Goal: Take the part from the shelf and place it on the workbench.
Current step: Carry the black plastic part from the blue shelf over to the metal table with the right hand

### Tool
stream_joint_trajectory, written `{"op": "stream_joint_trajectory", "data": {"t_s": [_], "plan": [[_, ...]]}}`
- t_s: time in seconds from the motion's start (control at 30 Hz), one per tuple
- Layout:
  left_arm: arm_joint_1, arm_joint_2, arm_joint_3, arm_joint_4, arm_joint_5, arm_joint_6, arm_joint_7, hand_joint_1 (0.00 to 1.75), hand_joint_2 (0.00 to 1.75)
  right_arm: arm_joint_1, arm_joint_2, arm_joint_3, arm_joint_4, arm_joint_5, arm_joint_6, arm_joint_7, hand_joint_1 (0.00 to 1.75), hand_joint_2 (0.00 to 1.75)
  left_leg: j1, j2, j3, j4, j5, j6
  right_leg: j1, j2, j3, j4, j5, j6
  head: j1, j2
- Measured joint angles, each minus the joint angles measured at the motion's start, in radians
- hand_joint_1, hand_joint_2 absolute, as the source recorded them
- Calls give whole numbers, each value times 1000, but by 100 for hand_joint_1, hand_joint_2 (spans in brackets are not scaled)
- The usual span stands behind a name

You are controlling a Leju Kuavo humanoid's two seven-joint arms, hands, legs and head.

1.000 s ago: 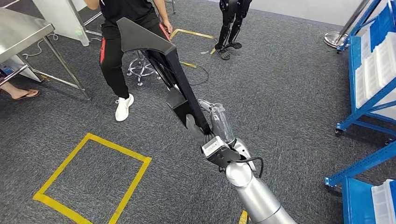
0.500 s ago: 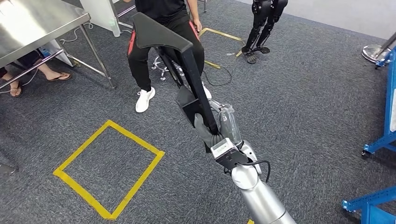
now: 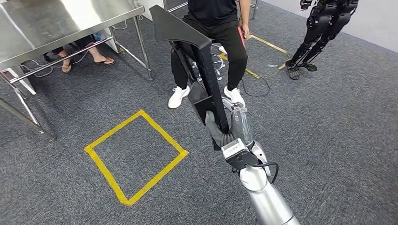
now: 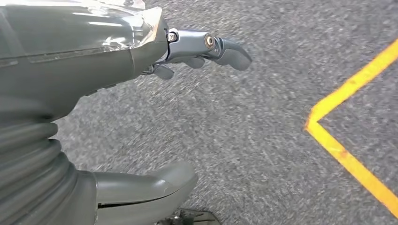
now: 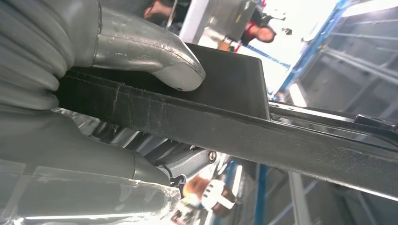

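Grey carpet with a yellow taped square, steel table top left, seated person behind. Right hand gripping the black part upright; up close, thumb and fingers clamped around it. Left hand empty, fingers apart over carpet.

Robotics lab; steel bench, floor tape, spare robot.

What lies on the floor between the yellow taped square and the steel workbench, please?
In the head view, only bare grey carpet lies between the yellow taped square and the steel workbench, whose leg stands on it.
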Motion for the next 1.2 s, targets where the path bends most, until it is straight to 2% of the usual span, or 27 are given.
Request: {"op": "stream_joint_trajectory", "data": {"t_s": [0.03, 0.1, 0.13, 0.17, 0.23, 0.27, 0.3, 0.33, 0.37, 0.4, 0.47, 0.53, 0.6, 0.63, 0.67, 0.73, 0.77, 0.8, 0.83, 0.87, 0.93, 0.97, 1.0, 1.03, 1.1, 1.13, 1.2], "plan": [[1, 1, 0, 0, 0, 0, 1, 0, 175, 1, 0, -2, -1, 0, 0, 0, 175, 175, 0, -10, -5, 2, 0, -7, 2, 3, 5, -9, 3, -8, 0, 0], [7, 3, 0, 0, 0, 0, 2, 0, 175, 2, 2, -4, -4, 1, 0, 0, 175, 175, 3, -17, -12, 1, 2, -17, 4, -18, 7, -10, 6, -27, -1, 0], [9, 4, 0, 0, -1, 0, 3, 0, 175, 2, 3, -4, -6, 1, 0, 0, 175, 175, 3, 4, -17, 10, -4, -21, 3, -28, 9, -12, 7, -34, -2, 0], [10, 4, 0, 0, -2, 0, 3, 0, 175, 2, 4, -5, -8, 2, 0, 0, 175, 175, 2, 36, -31, 39, -23, -25, 3, -40, 10, -14, 7, -42, -4, 0], [10, 4, 0, 0, -6, 1, 5, 0, 175, 3, 5, -7, -12, 2, 0, 0, 175, 175, 1, 107, -89, 156, -84, -32, 7, -66, 12, -15, 4, -54, -6, 0], [9, 4, 0, 0, -8, 2, 6, 0, 175, 3, 5, -9, -13, 2, 0, 0, 175, 175, 2, 122, -125, 226, -113, -34, 11, -81, 12, -15, 2, -58, -7, 0], [10, 4, 0, 0, -9, 3, 6, 0, 175, 3, 4, -9, -13, 2, 0, 0, 175, 175, 3, 126, -152, 275, -128, -34, 13, -95, 12, -14, 1, -60, -7, 0], [11, 4, 0, 0, -10, 4, 7, 0, 175, 3, 4, -10, -13, 1, 1, 0, 175, 175, 3, 128, -162, 292, -125, -33, 16, -110, 13, -14, -1, -62, -7, 0], [12, 5, 0, 0, -10, 5, 7, 0, 175, 3, 4, -10, -13, 1, 1, 0, 175, 175, 2, 130, -150, 266, -102, -30, 18, -124, 15, -14, -3, -64, -7, 0], [13, 6, 0, 0, -10, 6, 7, 0, 175, 3, 4, -10, -13, 1, 1, 0, 175, 175, 0, 140, -119, 206, -68, -23, 21, -137, 17, -14, -5, -65, -7, 0], [11, 9, 0, -1, -9, 7, 7, 0, 175, 2, 5, -10, -14, 0, 1, 0, 175, 175, -14, 194, -45, 69, -17, -4, 28, -160, 24, -15, -12, -63, -7, 0], [9, 11, 0, -1, -9, 8, 6, 0, 175, 2, 5, -10, -14, 0, 1, 0, 175, 175, -27, 224, -17, 14, -8, 8, 32, -181, 28, -16, -17, -56, -7, 0], [11, 12, 0, -1, -8, 8, 5, 0, 175, 2, 6, -10, -15, 0, 1, 0, 175, 175, -27, 195, -15, 5, -3, 15, 35, -202, 33, -19, -22, -47, -7, 0], [12, 11, 1, -1, -8, 8, 5, 0, 175, 3, 7, -10, -15, 0, 1, 0, 175, 175, -23, 181, -9, -4, 1, 19, 34, -190, 35, -14, -27, -43, -7, 0], [13, 11, 1, -1, -8, 8, 4, 0, 175, 3, 8, -10, -16, 1, 1, 0, 175, 175, -18, 167, -1, -13, 6, 24, 34, -163, 30, 5, -39, -41, -7, 0], [10, 10, 1, -1, -8, 8, 4, 0, 175, 5, 8, -10, -17, 1, 1, -1, 175, 175, -11, 138, 7, -23, 13, 30, 28, -91, -13, 102, -80, -44, -4, 0], [8, 9, 1, -1, -8, 8, 4, 0, 175, 8, 6, -11, -18, 1, 1, -1, 175, 175, -10, 121, 7, -23, 15, 32, 26, -72, -48, 168, -103, -46, -3, 0], [8, 8, 1, -1, -8, 7, 4, 0, 175, 11, 4, -12, -17, 1, 1, 0, 175, 175, -9, 102, 7, -23, 15, 32, 23, -66, -79, 222, -117, -43, -1, 0], [9, 7, 1, -1, -8, 7, 4, 0, 175, 14, 2, -13, -17, 1, 1, 1, 175, 175, -8, 84, 7, -22, 15, 31, 20, -64, -98, 247, -118, -36, -2, 0], [11, 6, 1, -1, -8, 7, 4, 0, 175, 16, 0, -13, -17, 0, 1, 0, 175, 175, -7, 67, 7, -21, 14, 30, 16, -63, -98, 234, -102, -26, -2, 0], [13, 5, 1, 0, -8, 7, 4, 0, 175, 16, -1, -13, -17, 0, 1, 0, 175, 175, -4, 35, 5, -13, 11, 22, 5, -45, -50, 112, -41, 0, -2, 0], [13, 5, 1, 0, -8, 7, 4, 0, 175, 16, -1, -13, -17, 0, 1, 0, 175, 175, -4, 21, 3, -6, 7, 16, 2, -31, -25, 50, -16, 5, -1, 0], [13, 5, 1, 0, -8, 7, 4, 0, 175, 16, -1, -14, -17, 0, 1, 0, 175, 175, -4, 11, -1, 0, 4, 9, 1, -19, -6, 7, 0, 4, -1, 0], [14, 6, 1, 0, -8, 6, 4, 0, 175, 17, -1, -14, -17, 0, 1, 0, 175, 175, -5, 4, -6, 3, 3, 3, 1, -12, 2, -12, 4, -3, -2, 0], [19, 7, 1, 0, -8, 6, 2, 0, 175, 19, 1, -15, -18, -6, 1, 0, 175, 175, -3, -4, -11, 3, 3, -6, 3, -20, 5, -11, 6, -22, -3, 0], [21, 8, 2, 0, -7, 4, 1, 0, 175, 19, 4, -15, -18, -10, 0, 0, 175, 175, -2, 6, -14, 7, 0, -10, 2, -24, 6, -12, 8, -28, -4, 0], [21, 10, 2, 0, -5, -1, -3, 0, 175, 21, 9, -16, -19, -18, 0, 0, 175, 175, -1, 58, -38, 59, -33, -19, 0, -33, 9, -14, 10, -42, -8, 0]]}}
